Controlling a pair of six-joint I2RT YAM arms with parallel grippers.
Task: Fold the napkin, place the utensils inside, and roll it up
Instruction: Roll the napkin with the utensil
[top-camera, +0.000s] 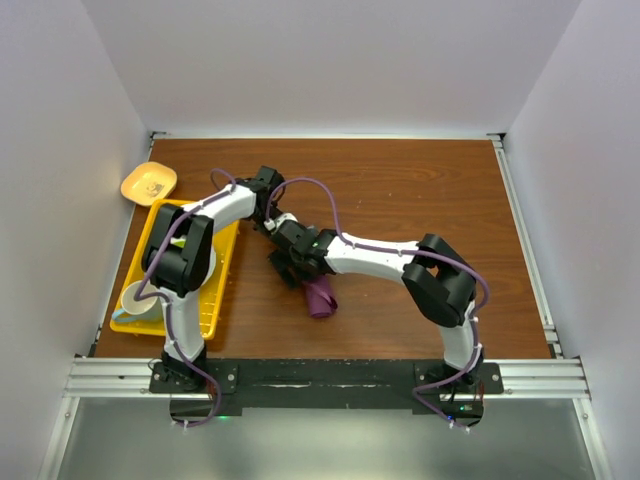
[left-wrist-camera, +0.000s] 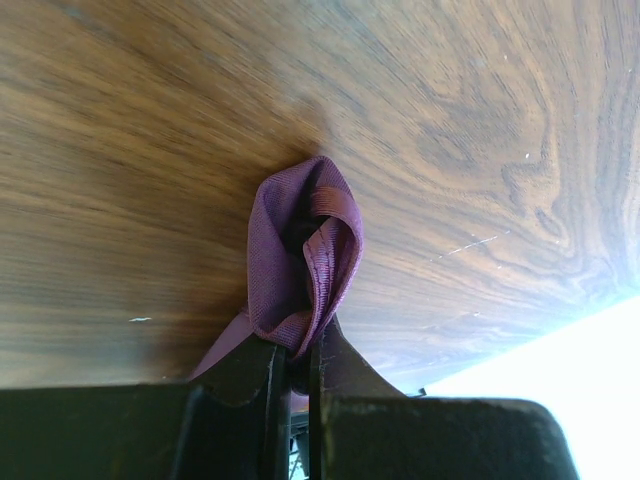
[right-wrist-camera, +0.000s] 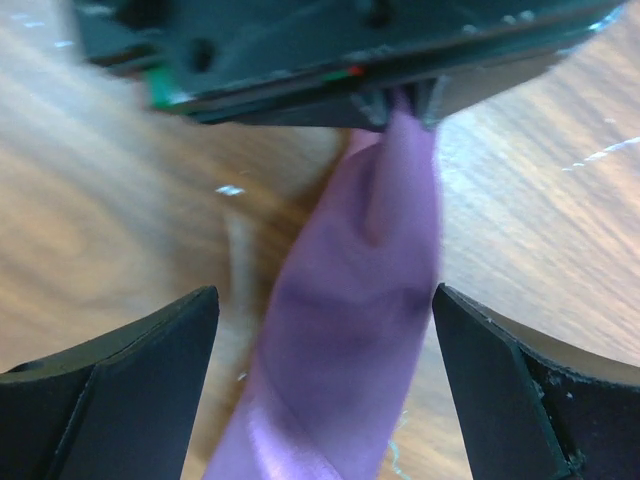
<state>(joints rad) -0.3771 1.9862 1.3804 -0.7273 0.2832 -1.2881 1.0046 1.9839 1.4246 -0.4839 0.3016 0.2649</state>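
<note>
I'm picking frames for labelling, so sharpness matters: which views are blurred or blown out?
Right wrist view: smeared throughout, the plum-purple cloth napkin soft-edged. Left wrist view: the napkin and the grain of the brown wooden table are crisp, but the lower right corner is blown out white. Top external view: evenly lit and sharp.

The napkin (left-wrist-camera: 285, 250) is matt plum cloth with a fine ribbed weave. The table (left-wrist-camera: 470, 110) is smooth, faintly glossy wood. The right gripper (right-wrist-camera: 325, 292) has matt black plastic fingers (right-wrist-camera: 110, 400).
</note>
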